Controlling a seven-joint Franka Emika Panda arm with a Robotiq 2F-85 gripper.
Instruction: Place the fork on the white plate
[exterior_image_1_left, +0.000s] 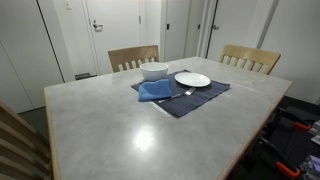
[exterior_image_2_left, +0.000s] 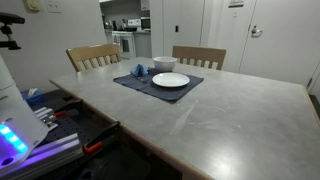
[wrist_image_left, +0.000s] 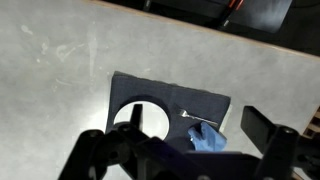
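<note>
The thin silvery fork (exterior_image_1_left: 178, 95) lies on a dark blue placemat (exterior_image_1_left: 205, 98), between a crumpled blue cloth (exterior_image_1_left: 155, 90) and the flat white plate (exterior_image_1_left: 192, 79). In the wrist view the fork (wrist_image_left: 196, 117) lies beside the cloth (wrist_image_left: 208, 138), and the plate (wrist_image_left: 128, 116) is partly hidden behind my gripper's frame. My gripper (wrist_image_left: 176, 150) is open and empty, high above the placemat (wrist_image_left: 200, 102). It does not show in either exterior view. The plate (exterior_image_2_left: 170, 80) is bare.
A deeper white bowl (exterior_image_1_left: 154, 71) stands on the placemat behind the cloth and also shows in an exterior view (exterior_image_2_left: 164, 65). Two wooden chairs (exterior_image_1_left: 133, 57) (exterior_image_1_left: 249, 58) stand at the far side of the grey table (exterior_image_1_left: 120, 125). The robot base (exterior_image_2_left: 18, 125) is at the table's edge.
</note>
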